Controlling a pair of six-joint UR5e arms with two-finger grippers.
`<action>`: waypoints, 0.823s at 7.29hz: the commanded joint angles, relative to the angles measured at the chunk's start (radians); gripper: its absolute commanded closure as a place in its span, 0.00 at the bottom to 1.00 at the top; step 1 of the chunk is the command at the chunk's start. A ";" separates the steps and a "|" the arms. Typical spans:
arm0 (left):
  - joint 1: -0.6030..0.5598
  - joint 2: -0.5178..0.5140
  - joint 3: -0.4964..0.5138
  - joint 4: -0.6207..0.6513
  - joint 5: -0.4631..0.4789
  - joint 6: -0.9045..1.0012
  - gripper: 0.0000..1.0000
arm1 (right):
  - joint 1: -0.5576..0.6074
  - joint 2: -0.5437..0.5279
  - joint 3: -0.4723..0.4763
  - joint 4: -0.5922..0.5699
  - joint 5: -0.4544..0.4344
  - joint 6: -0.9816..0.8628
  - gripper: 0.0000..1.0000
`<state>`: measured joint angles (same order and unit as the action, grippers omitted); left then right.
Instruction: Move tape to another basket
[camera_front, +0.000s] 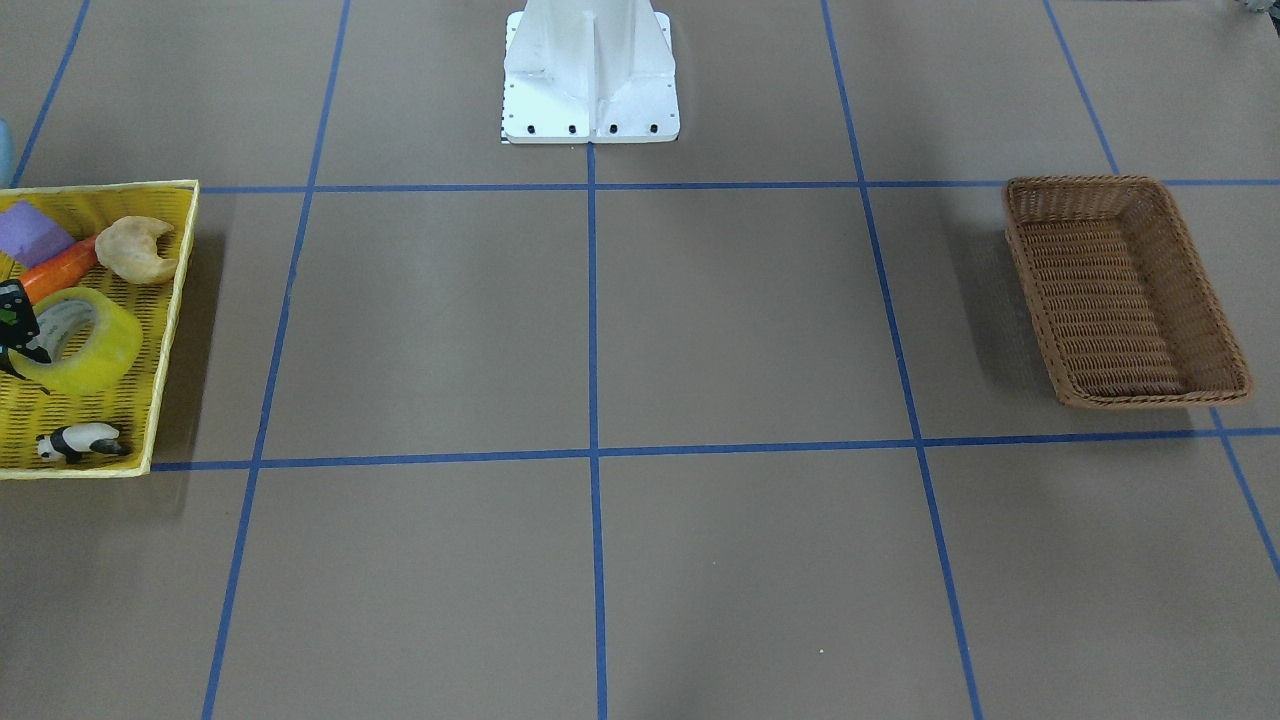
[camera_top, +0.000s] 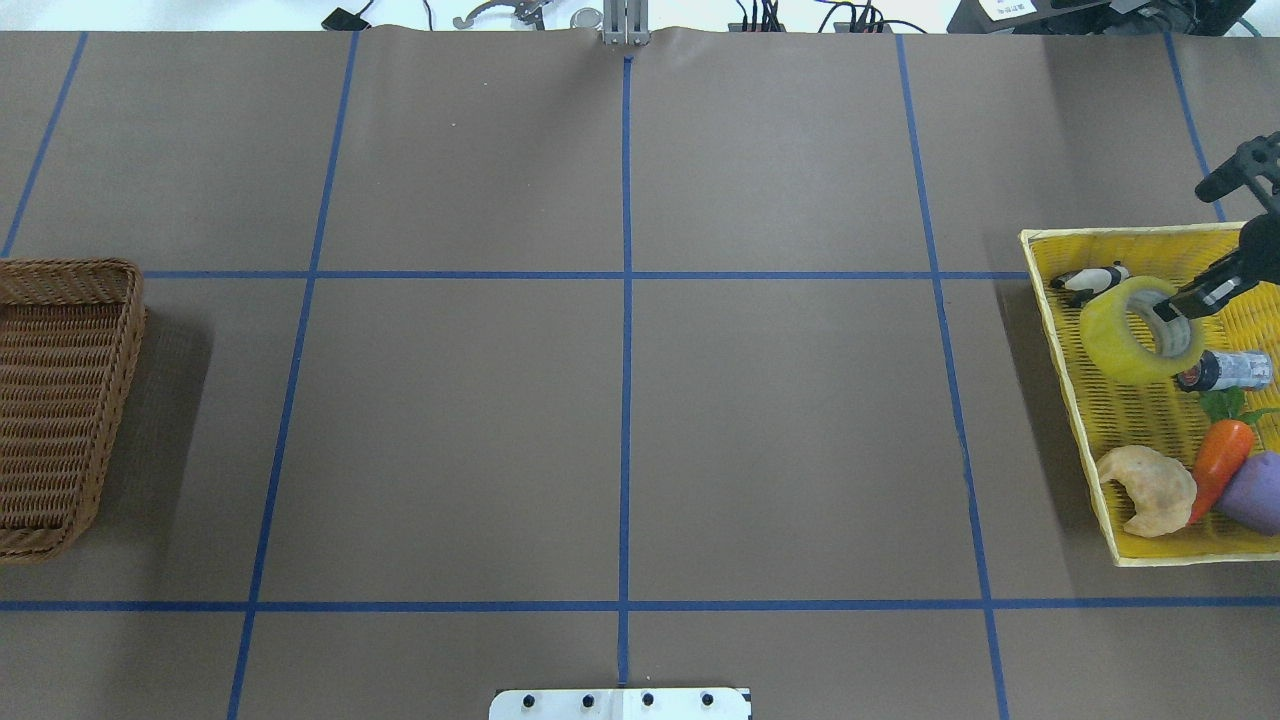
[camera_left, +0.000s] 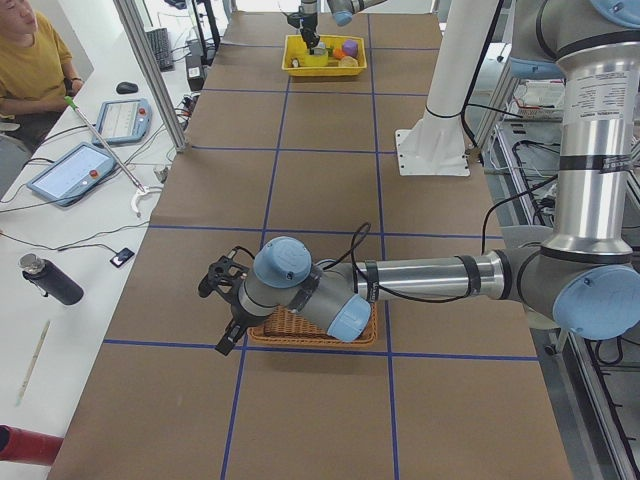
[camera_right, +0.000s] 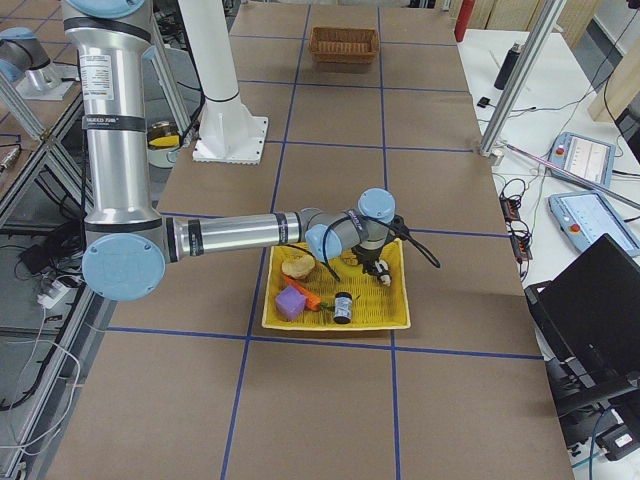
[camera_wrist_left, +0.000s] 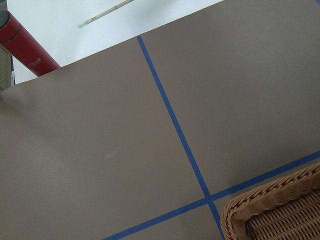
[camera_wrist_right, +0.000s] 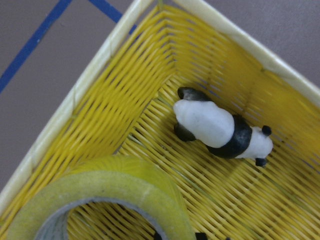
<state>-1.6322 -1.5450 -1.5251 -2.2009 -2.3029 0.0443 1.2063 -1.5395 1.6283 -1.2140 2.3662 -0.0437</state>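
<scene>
Two baskets: the brown wicker basket (camera_front: 1120, 290) sits at the left end of the table (camera_top: 620, 420) in the overhead view. The yellow mesh basket (camera_top: 1060, 330) sits at the right end, well apart from it.
Tape: the tape (camera_top: 1125, 345) is held up over the far half of the yellow mesh basket, close to its left wall, with its core opening facing up.
Right gripper: the right gripper (camera_top: 1178, 305) reaches in from the right, over the roll's right side.
Tape to right gripper: one finger is down inside the core and the other is just outside the roll. In the wrist view both dark tips touch the wall of the roll on either side.
Right gripper state: drawn in on the tape's wall, pinching it.
Left gripper: the left gripper (camera_left: 212, 318) hangs just beside the wicker basket, on the side away from the robot. Its wrist view takes in one basket corner and crossing blue lines (camera_wrist_left: 170, 117).
Left gripper state: open.
Neighbours of the tape: a panda figure (camera_wrist_right: 220, 130) is just beyond it in the far left corner. A small dark cylinder (camera_top: 1225, 372) is just near and right of it.
Other contents, near end: a carrot (camera_top: 1220, 462), a bread piece (camera_top: 1150, 488) and a purple block (camera_top: 1255, 490) lie together.
Beside the table: a person (camera_left: 35, 60) in a yellow shirt is seated.
</scene>
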 joint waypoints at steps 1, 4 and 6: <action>0.000 -0.007 -0.010 0.000 -0.001 -0.001 0.01 | 0.047 0.045 0.075 -0.132 0.005 0.030 1.00; 0.041 -0.021 -0.020 -0.083 -0.062 -0.158 0.01 | -0.003 0.194 0.150 -0.226 -0.045 0.363 1.00; 0.140 -0.055 -0.050 -0.135 -0.056 -0.397 0.01 | -0.097 0.287 0.171 -0.228 -0.113 0.608 1.00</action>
<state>-1.5568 -1.5781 -1.5536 -2.3083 -2.3597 -0.2067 1.1651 -1.3081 1.7812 -1.4390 2.2898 0.4093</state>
